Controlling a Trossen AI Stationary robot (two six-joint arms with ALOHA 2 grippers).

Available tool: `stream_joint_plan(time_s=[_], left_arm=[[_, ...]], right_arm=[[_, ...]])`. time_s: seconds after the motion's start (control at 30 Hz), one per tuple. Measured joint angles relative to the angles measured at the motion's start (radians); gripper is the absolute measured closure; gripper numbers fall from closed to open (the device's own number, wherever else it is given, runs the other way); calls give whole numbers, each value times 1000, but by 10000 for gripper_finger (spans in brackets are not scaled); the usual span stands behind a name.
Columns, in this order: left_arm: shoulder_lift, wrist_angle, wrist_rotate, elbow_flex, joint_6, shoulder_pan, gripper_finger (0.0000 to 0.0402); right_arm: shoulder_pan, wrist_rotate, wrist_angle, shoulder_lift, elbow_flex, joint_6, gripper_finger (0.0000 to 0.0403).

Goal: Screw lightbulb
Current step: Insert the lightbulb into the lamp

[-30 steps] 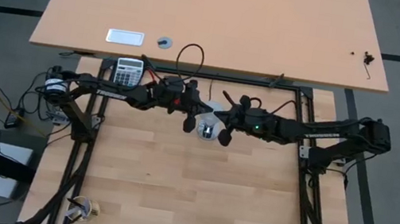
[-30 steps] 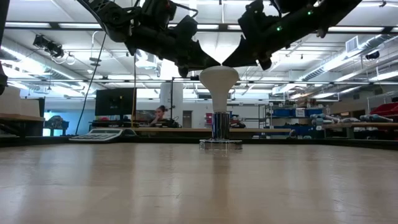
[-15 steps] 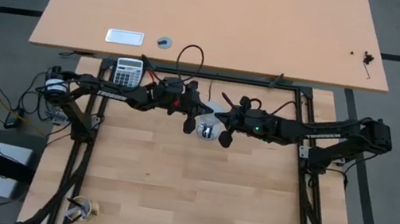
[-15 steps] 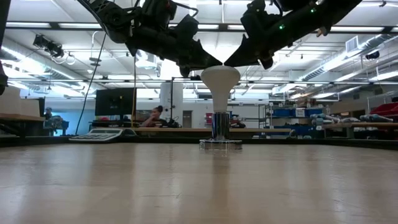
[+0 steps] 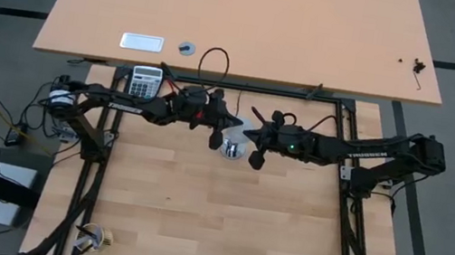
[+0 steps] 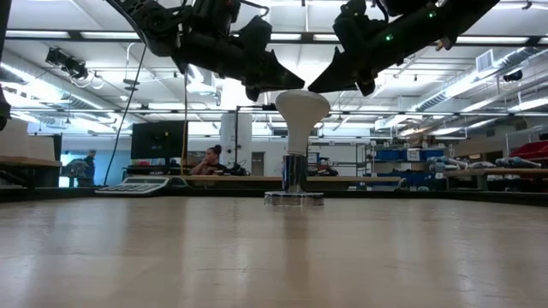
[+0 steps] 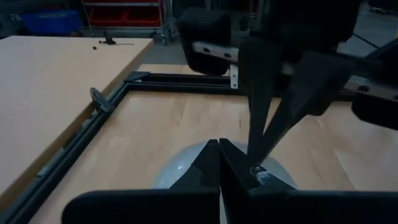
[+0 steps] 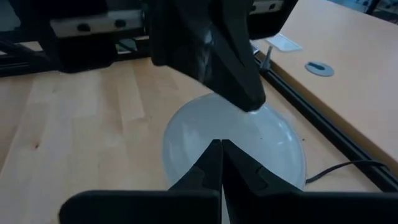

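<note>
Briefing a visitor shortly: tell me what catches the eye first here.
Two dark arms meet nose to nose over the far middle of the table, the left gripper and right gripper both shut, fingers pressed at the dome of the white lightbulb. It stands upright in a shiny socket.

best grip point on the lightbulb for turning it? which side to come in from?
Probably the white dome of the lightbulb, from straight above. It stands upright, narrow neck down in the silver socket, so the wide round top is the free part. Both the left gripper and right gripper are shut, tips at the dome; one would need to open first.
</note>
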Motion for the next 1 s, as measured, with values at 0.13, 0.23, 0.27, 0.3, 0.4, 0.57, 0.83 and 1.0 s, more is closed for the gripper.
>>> stream_joint_plan(time_s=[0.13, 0.23, 0.27, 0.3, 0.4, 0.57, 0.83, 1.0], left_arm=[[-34, -11, -2, 0, 2, 0, 402], [-56, -43, -3, 1, 4, 0, 401], [-59, -60, -3, 2, 6, 0, 401], [-60, -81, -3, 2, 13, -2, 401], [-59, -150, -6, 2, 27, -9, 401], [-53, -173, -24, -3, 30, -16, 401], [-55, -206, -42, 0, 33, -17, 401], [-56, -226, -53, 1, 34, -16, 401]], right_arm=[[0, -2, 0, 0, 0, 0, 391], [0, -2, 6, 1, -1, -1, 391], [0, -2, 9, 1, -1, -5, 391], [0, -2, 12, 1, -1, -9, 391], [0, -2, 24, 2, -2, -14, 391], [0, -15, 33, 2, -2, -19, 390], [0, -19, 47, 3, -2, -19, 390], [-1, -24, 64, 4, -1, -40, 390]])
